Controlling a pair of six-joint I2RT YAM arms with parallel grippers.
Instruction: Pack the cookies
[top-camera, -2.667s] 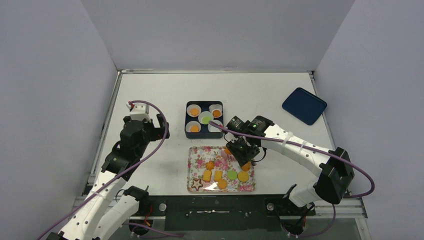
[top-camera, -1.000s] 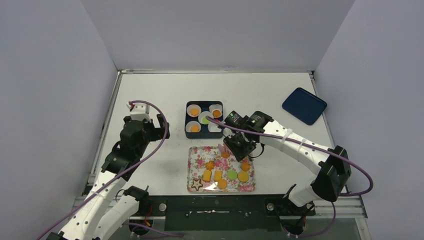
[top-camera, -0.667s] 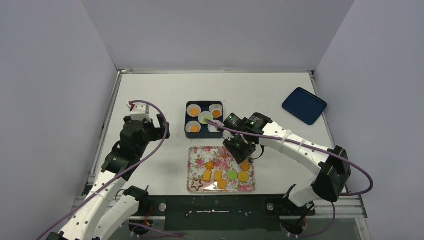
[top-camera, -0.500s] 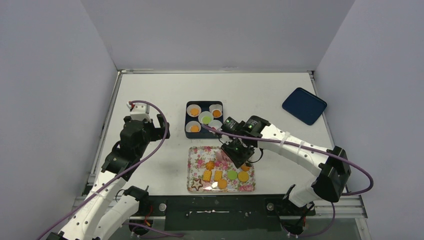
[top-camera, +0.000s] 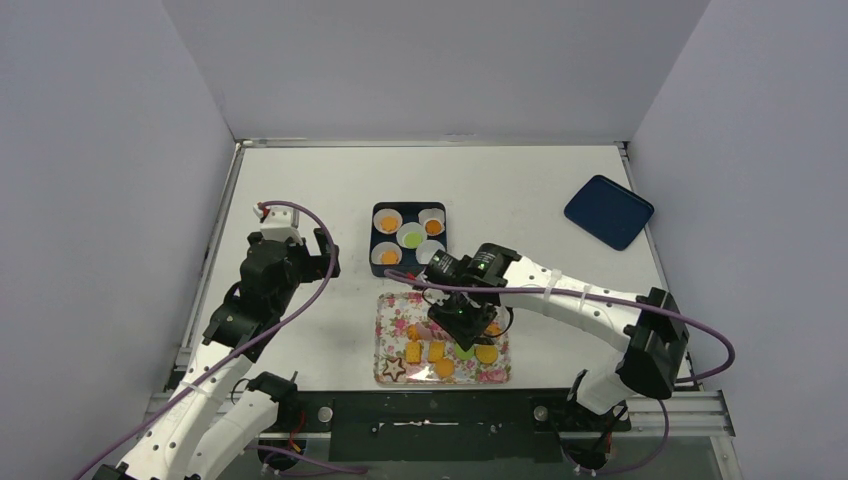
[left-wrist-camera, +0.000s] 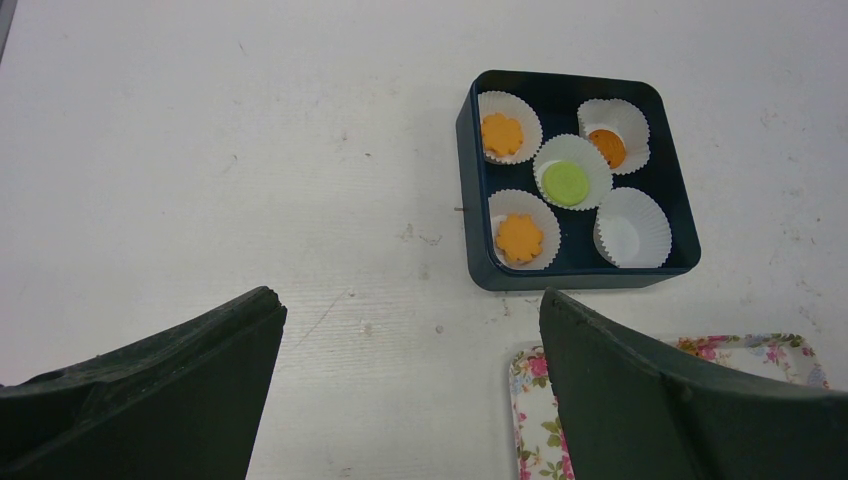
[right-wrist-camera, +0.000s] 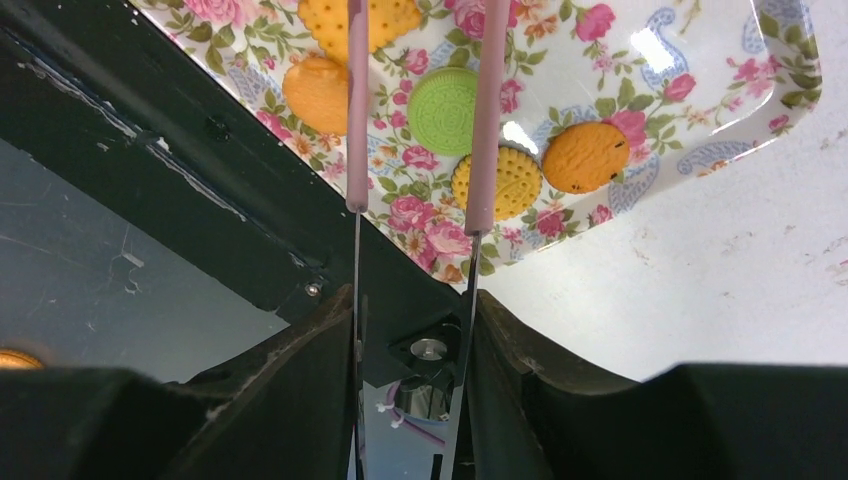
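Cookies lie on a floral tray (top-camera: 390, 308): a brown star (top-camera: 394, 369), orange squares (top-camera: 414, 351), orange rounds (top-camera: 487, 353) and a green round (right-wrist-camera: 444, 108). My right gripper (top-camera: 462, 318) hovers over the tray's middle, shut on metal tongs with pink sleeves (right-wrist-camera: 356, 110). The tong arms stand apart, with the green round between them in the right wrist view; their ends run off the top of that view. My right gripper (right-wrist-camera: 410, 335) holds no cookie that I can see. My left gripper (top-camera: 326, 256) is open and empty, left of the box; its wrist view (left-wrist-camera: 410, 310) shows the box and a corner of the tray.
A dark blue box (left-wrist-camera: 470, 170) behind the tray holds several white paper cups: two with orange flower cookies (left-wrist-camera: 518, 237), one with a green round (left-wrist-camera: 566, 183), one with an orange round (left-wrist-camera: 605, 147), one empty (left-wrist-camera: 630, 228). A blue lid (top-camera: 608, 211) lies far right.
My right arm moved a little left and nearer over the tray's middle. The left arm has not moved.
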